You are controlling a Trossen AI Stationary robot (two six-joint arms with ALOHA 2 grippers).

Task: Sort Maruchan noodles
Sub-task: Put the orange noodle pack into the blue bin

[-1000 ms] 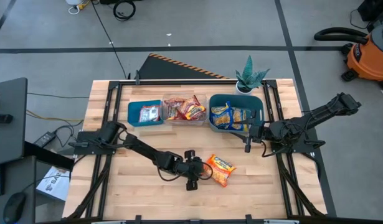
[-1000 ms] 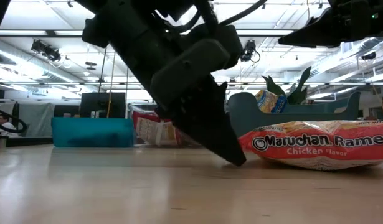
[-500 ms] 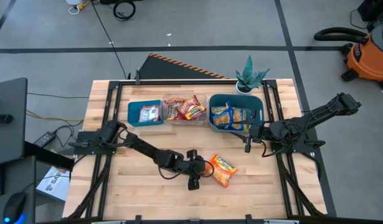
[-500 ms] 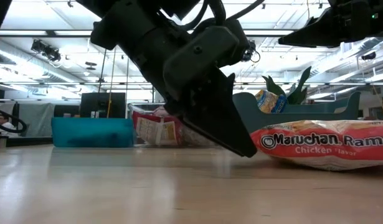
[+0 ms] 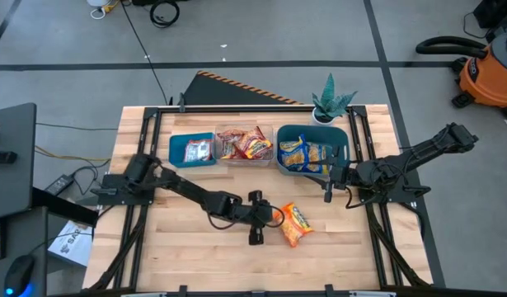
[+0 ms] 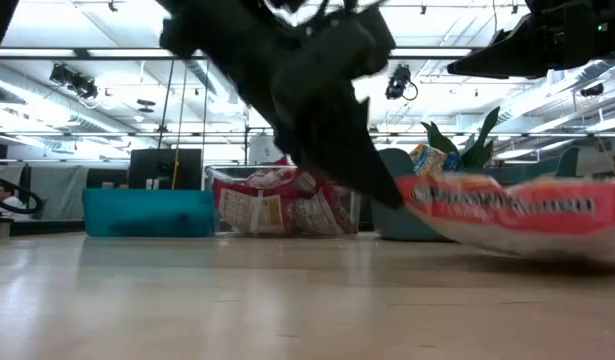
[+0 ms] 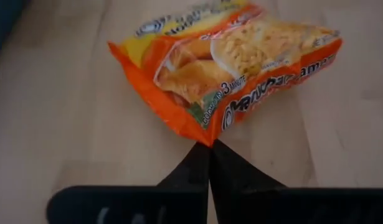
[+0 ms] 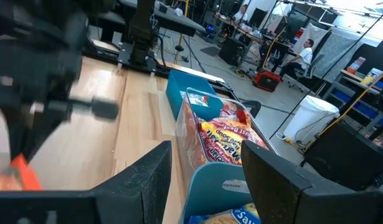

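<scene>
An orange Maruchan noodles packet (image 5: 295, 225) lies near the table's middle, right of my left gripper (image 5: 275, 217), which is shut on its far-left corner. The low view shows that packet (image 6: 507, 210) tilted, its gripped end raised. More noodles sit in three bins along the far side: a silvery packet in the small teal bin (image 5: 177, 150), red-orange ones in the clear bin (image 5: 244, 129), yellow-and-blue ones in the large teal bin (image 5: 284, 134). My right gripper (image 5: 327, 190) hangs open above the table by the large bin's near right corner. My left gripper pinches the packet's corner (image 7: 202, 137) at its sealed edge between the two fingertips (image 7: 192, 163). The fingers slant down at it from the table's left. The gripped end is raised off the wood; whether the packet's other end (image 6: 587, 245) rests on the table I cannot tell.
A potted plant (image 5: 329, 103) stands at the far right behind the large bin. Bare wood lies in front of the bins and along the near edge. The right wrist view looks past the clear bin (image 8: 219, 140) into a room with people.
My left gripper has shut on the packet's corner and risen a little, moving slightly toward the table's far side. The packet's gripped end has come up off the table and the packet has turned somewhat, while its other end stayed low.
</scene>
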